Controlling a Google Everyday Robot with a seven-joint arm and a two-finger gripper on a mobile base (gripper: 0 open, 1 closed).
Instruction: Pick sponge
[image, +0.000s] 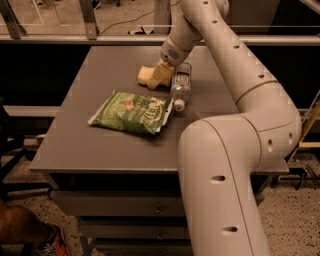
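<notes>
The sponge (145, 75) is a small pale yellow-tan block lying on the grey table (90, 140) towards the back, behind the green snack bag (131, 111). My gripper (161, 76) hangs down from the white arm and is low over the table, right against the sponge's right side. The sponge's right end is hidden behind the gripper. The sponge rests on the table.
A clear plastic water bottle (180, 85) lies on its side just right of the gripper, cap towards the front. My arm's large white links (225, 165) fill the right foreground. A rail (75, 39) runs behind the table. Drawers sit below the tabletop.
</notes>
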